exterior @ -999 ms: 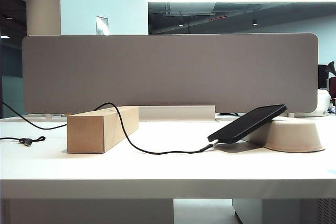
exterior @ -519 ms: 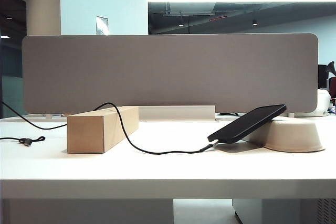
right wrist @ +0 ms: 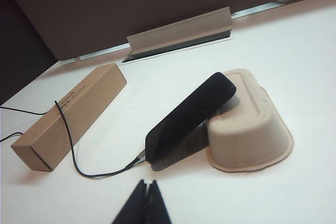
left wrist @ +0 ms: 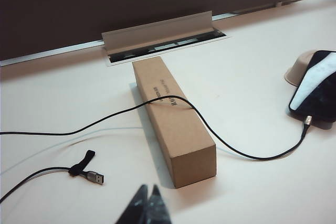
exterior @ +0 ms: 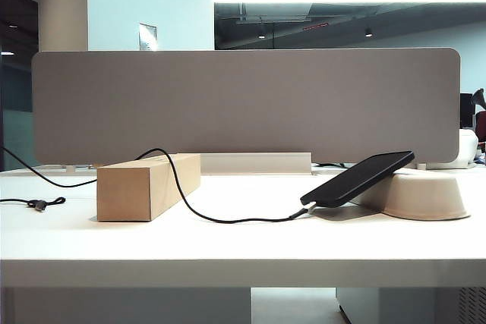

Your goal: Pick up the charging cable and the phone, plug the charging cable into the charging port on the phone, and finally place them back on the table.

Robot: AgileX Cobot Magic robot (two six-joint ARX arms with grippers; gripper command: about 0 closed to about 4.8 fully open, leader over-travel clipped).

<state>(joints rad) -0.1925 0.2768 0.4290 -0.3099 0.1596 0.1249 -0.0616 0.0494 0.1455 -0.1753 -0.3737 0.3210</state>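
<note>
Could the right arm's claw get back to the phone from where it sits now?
Probably yes. The right claw is shut and apart from the phone, which leans on the upturned beige tray with the charging cable plugged in. Only bare table lies between. The left claw, also shut, is well clear.

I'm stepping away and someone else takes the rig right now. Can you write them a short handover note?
Left gripper: shut, empty, above the table's near edge on the box side.
Right gripper: shut, empty, above the table in front of the phone.
Phone: propped tilted on the upturned beige tray, lower end on the table.
Charging cable: draped over the cardboard box, connector in the phone's bottom edge.
Done: cable looks plugged in, both set down.
Left: apparently nothing; confirm the plug is seated.
</note>
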